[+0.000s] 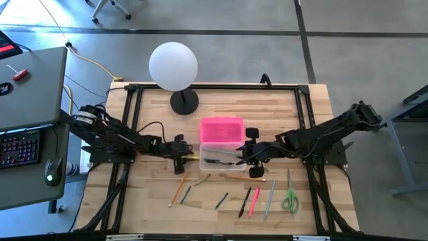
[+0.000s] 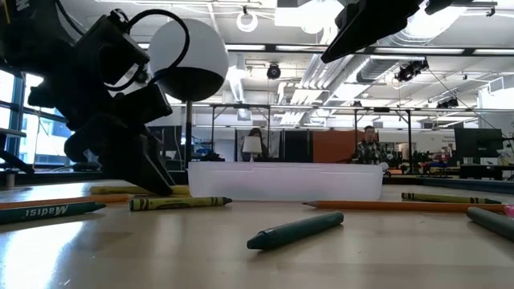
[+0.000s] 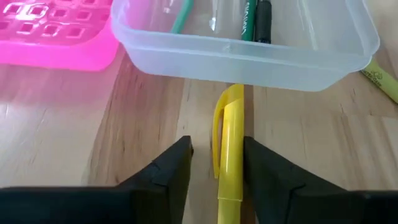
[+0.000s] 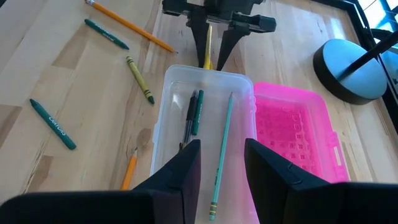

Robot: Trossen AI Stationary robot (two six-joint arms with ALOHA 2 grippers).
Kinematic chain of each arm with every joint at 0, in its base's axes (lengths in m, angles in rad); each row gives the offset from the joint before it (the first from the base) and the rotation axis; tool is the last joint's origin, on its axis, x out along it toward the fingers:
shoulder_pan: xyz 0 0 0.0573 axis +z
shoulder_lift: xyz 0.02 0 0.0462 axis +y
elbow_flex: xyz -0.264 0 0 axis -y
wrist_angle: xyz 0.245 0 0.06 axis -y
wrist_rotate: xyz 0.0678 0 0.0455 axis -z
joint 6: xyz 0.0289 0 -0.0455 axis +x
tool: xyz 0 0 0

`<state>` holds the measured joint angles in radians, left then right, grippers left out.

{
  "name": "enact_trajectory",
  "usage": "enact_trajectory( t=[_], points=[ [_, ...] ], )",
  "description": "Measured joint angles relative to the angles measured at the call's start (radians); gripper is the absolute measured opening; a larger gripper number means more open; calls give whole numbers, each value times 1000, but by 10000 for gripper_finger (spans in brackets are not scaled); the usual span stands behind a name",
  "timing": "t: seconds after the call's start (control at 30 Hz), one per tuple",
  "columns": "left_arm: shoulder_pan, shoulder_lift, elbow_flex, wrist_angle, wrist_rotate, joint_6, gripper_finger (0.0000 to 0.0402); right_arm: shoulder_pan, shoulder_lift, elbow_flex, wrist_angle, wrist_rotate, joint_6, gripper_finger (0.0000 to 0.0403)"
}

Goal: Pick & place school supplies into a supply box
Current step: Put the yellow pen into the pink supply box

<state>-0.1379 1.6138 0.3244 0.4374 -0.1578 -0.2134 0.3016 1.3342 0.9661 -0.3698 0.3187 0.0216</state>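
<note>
The clear supply box (image 1: 224, 159) sits mid-table with a black pen, a green crayon and a teal pencil (image 4: 222, 143) lying in it. Its pink lid (image 1: 221, 129) lies on the table just beyond it. My left gripper (image 3: 217, 149) is open and low at the box's left end, pointing slantwise down, with a yellow pen (image 3: 230, 155) lying on the table between its fingers. The right wrist view shows this gripper (image 4: 211, 50) astride the pen. My right gripper (image 4: 222, 168) hangs open above the box's right end, holding nothing. My left gripper has a finger on either side of the yellow pen's barrel (image 3: 231, 180), and the fingers run along the pen. One finger (image 3: 261, 174) stands right against its side; I cannot tell whether it touches. The pen lies flat on the table, its tip toward the box wall.
Loose supplies lie along the near half of the table: an orange pencil (image 1: 177, 191), crayons (image 1: 221, 199), a black pen (image 1: 245, 201), a red pen (image 1: 254, 201), a grey pen (image 1: 269, 199) and green scissors (image 1: 289, 199). A white globe lamp (image 1: 174, 65) stands at the far edge.
</note>
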Motion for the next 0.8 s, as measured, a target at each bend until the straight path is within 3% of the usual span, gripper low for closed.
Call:
enact_trajectory(
  t=[0.33,0.8],
  points=[
    [0,0,-71,118,12,-2,157,0,0,0,0,0,0,103],
    [-2,8,-111,221,-116,70,148,0,0,0,-3,0,31,103]
  ],
)
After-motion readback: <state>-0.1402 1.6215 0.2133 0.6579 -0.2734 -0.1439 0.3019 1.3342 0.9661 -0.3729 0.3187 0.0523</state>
